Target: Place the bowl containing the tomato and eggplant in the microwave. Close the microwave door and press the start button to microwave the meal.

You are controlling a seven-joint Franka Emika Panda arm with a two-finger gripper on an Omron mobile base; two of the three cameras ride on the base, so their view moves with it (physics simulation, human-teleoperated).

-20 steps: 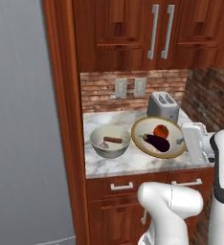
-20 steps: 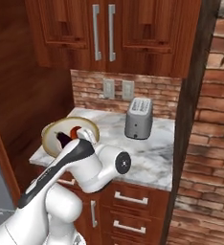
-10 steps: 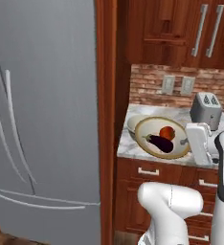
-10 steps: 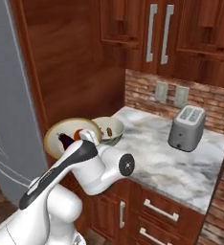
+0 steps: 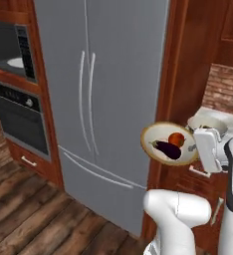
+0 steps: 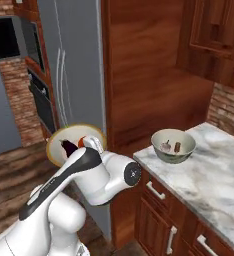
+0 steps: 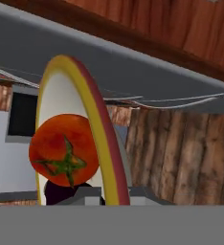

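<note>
My gripper (image 5: 193, 148) is shut on the right rim of the bowl (image 5: 158, 133) and holds it in the air in front of the fridge. The tomato (image 5: 176, 139) and the dark eggplant (image 5: 167, 149) lie inside it. From the right base view the bowl (image 6: 52, 147) shows beyond my arm, carrying the tomato (image 6: 81, 142) and eggplant (image 6: 68, 146). In the hand view the bowl's rim (image 7: 102, 129) runs between the fingers of the gripper (image 7: 115, 196), with the tomato (image 7: 63, 149) close up. The microwave (image 5: 23, 50) sits far left with its cavity dark; its door (image 6: 1, 37) stands open.
A tall grey fridge (image 5: 113, 99) fills the middle, with an oven (image 5: 19, 119) under the microwave. A wooden panel (image 5: 188, 60) stands at the fridge's right. A deeper bowl (image 6: 173, 145) rests on the marble counter (image 6: 214, 190). Wooden floor (image 5: 34, 209) lies open to the left.
The base has driven and turned left, so the views swung from the counter and toaster to the fridge and microwave. The bowl stays in my gripper.
</note>
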